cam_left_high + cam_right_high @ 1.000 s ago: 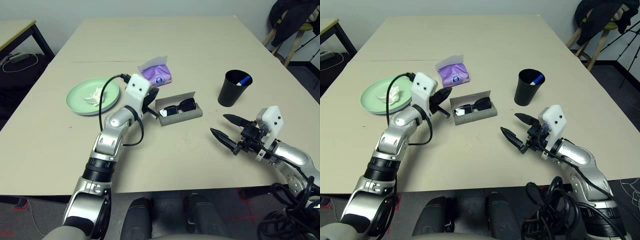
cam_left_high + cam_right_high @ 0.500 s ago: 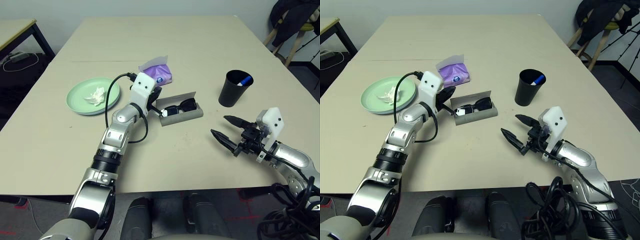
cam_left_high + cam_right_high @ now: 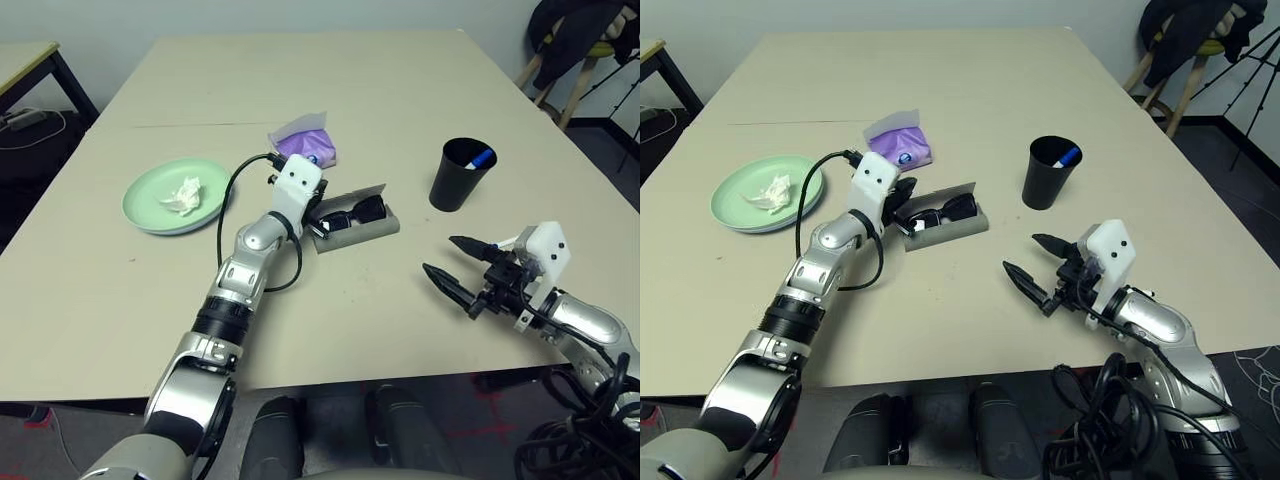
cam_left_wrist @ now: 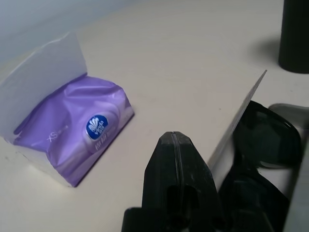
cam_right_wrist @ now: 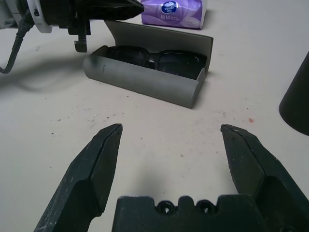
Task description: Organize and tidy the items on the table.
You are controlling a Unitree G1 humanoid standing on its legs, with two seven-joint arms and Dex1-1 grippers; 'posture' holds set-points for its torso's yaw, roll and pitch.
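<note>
An open grey glasses case (image 3: 372,228) lies mid-table with black sunglasses (image 3: 350,211) inside and its lid (image 4: 240,112) raised. My left gripper (image 4: 173,139) is shut with nothing in it, its tip close against the back of that lid, between the case and the purple tissue pack (image 3: 305,146). To the left, a mint-green plate (image 3: 150,205) holds a crumpled white tissue wad (image 3: 184,194). A black cup (image 3: 456,178) with a blue pen (image 3: 482,158) in it stands to the right. My right gripper (image 3: 440,255) is open near the table's front right, pointing at the case (image 5: 145,84).
A thin seam (image 3: 180,125) crosses the table behind the items. A smaller black-legged desk (image 3: 25,58) stands at the far left. A stool draped with dark clothing (image 3: 580,35) is off the far right corner. A black cable (image 3: 235,185) loops off my left wrist.
My left gripper, still shut, has swung right from beside the plate to the back of the case lid. The camera has shifted a little. The right arm has held still.
</note>
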